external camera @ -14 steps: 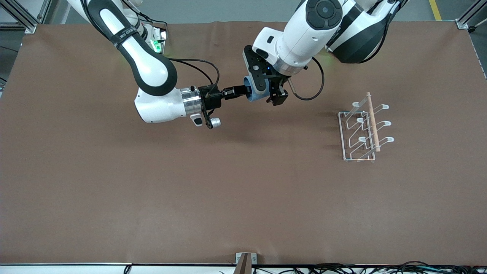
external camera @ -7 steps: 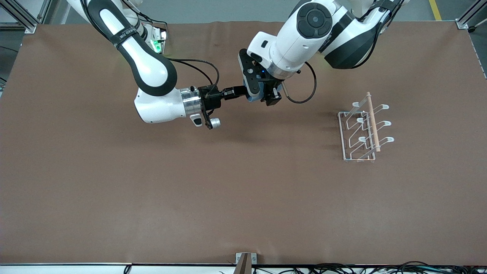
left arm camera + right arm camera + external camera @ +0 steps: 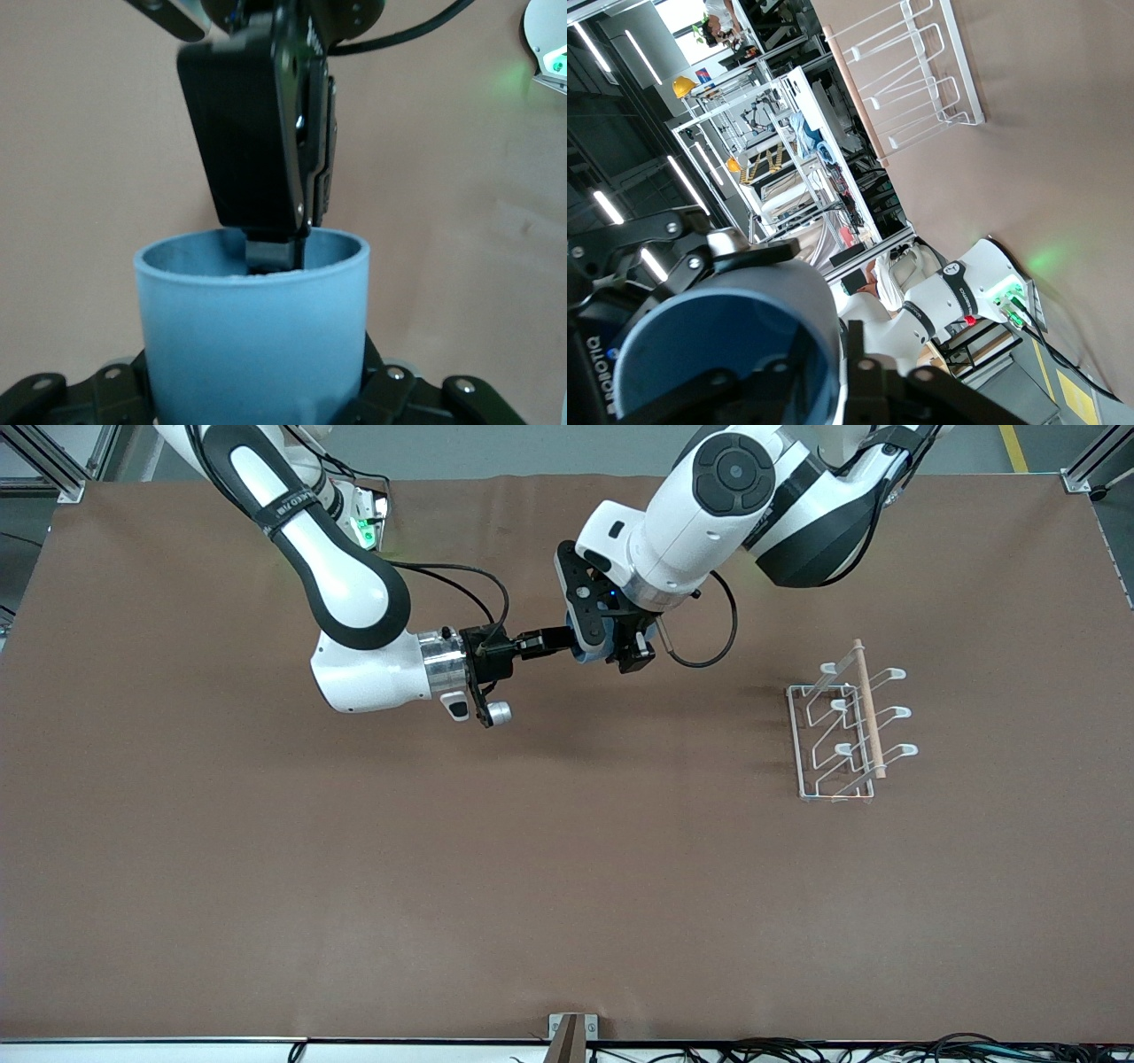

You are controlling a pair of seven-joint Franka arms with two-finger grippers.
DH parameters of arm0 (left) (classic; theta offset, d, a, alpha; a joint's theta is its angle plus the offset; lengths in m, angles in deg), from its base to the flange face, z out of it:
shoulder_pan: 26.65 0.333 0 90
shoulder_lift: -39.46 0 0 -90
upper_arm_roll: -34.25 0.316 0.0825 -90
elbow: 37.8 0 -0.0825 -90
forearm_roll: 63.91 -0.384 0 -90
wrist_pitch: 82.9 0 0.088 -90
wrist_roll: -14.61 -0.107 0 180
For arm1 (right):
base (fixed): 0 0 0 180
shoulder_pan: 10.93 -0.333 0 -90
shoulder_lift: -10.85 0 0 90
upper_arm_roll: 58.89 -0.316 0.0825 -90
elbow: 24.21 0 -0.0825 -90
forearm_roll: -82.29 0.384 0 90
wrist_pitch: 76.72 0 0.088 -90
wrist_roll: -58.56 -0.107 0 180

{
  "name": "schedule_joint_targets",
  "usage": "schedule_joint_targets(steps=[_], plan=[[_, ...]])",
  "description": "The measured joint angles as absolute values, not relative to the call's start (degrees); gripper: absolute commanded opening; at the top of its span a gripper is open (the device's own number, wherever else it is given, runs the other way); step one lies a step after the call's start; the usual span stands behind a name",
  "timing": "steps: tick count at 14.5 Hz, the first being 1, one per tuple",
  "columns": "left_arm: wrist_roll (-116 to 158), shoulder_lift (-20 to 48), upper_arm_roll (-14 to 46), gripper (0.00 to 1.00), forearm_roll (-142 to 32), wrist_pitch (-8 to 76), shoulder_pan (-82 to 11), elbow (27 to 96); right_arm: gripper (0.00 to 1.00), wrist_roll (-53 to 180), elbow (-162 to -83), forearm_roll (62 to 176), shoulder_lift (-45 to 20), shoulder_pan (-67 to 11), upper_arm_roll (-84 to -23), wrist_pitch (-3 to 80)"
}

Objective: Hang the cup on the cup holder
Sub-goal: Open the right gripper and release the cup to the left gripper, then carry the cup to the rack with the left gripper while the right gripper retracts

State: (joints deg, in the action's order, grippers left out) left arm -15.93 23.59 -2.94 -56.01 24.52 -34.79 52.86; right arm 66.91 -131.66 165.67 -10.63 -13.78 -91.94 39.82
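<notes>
The blue-grey cup (image 3: 585, 658) is held up in the air over the middle of the table, toward the robots' bases. My right gripper (image 3: 567, 638) is opening at its rim, one finger inside and one outside, as the right wrist view (image 3: 837, 354) shows. My left gripper (image 3: 611, 646) straddles the cup's body (image 3: 252, 345) from above, its fingers against both sides. The white wire cup holder (image 3: 850, 726) with its wooden rod stands empty toward the left arm's end of the table, and also shows in the right wrist view (image 3: 921, 80).
Brown cloth (image 3: 354, 886) covers the table. A small metal bracket (image 3: 571, 1035) sits at the table's front edge, with cables along that edge. A green-lit unit (image 3: 368, 524) sits by the right arm's base.
My left gripper has closed on the cup. In the last half second both arms have barely moved.
</notes>
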Motion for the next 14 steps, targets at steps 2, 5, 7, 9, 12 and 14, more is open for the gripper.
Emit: schedule_joint_targets(steps=[2,5,7,9,12,14], plan=[[-15.93,23.6,-2.83,0.0,-56.67,22.58,-34.38,52.84,1.0,66.69,-131.66,165.66,-9.97,-13.23,-91.38,40.56],[-15.66,23.61,-2.77,0.02,-64.29,18.04,-33.64,52.59,1.0,63.57,-131.63,161.62,-9.08,-11.96,-87.62,40.72],[-14.59,23.61,-2.75,0.0,-71.54,13.95,-33.51,52.57,1.0,61.12,-131.5,155.45,-8.64,-11.45,-83.79,40.68],[-14.51,23.57,-2.87,0.0,-82.39,9.66,-33.74,52.64,1.0,59.03,-131.16,148.31,-7.89,-11.26,-79.33,40.67],[-14.64,23.46,-2.83,0.0,-92.42,3.45,-34.05,52.85,1.0,57.8,-129.98,133.4,-6.06,-11.02,-72.52,40.76],[-16.65,22.96,-2.65,0.0,-98.71,1.04,-33.61,53.61,1.0,57.63,-128.66,122.82,-5.18,-10.87,-67.82,40.71]])
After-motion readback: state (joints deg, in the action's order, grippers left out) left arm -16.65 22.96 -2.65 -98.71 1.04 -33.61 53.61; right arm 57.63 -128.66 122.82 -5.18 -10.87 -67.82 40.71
